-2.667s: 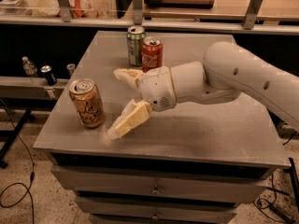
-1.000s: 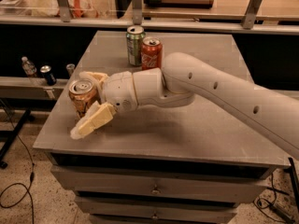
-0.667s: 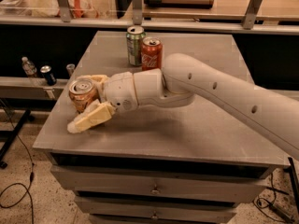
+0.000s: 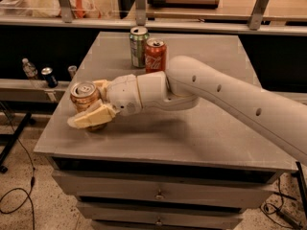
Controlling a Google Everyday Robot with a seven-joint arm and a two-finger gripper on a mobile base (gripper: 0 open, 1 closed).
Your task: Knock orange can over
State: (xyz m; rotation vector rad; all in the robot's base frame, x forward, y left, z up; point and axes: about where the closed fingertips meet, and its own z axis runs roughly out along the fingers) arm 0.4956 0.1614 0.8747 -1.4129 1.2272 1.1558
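Where cylindrical orange can (image 4: 84,93) stands | cream end effector (image 4: 86,103) straddles it

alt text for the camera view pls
The gripper reaches to the front left of the grey table, open jaws either side of the standing orange can. A red can and a green-silver can stand together at the back.

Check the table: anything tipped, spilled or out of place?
Nothing spilled or damaged. The orange can stands near the front left of the table, not yet knocked over, with the pincer open around it, one finger across its front. The red can and green can stand upright together at the back.
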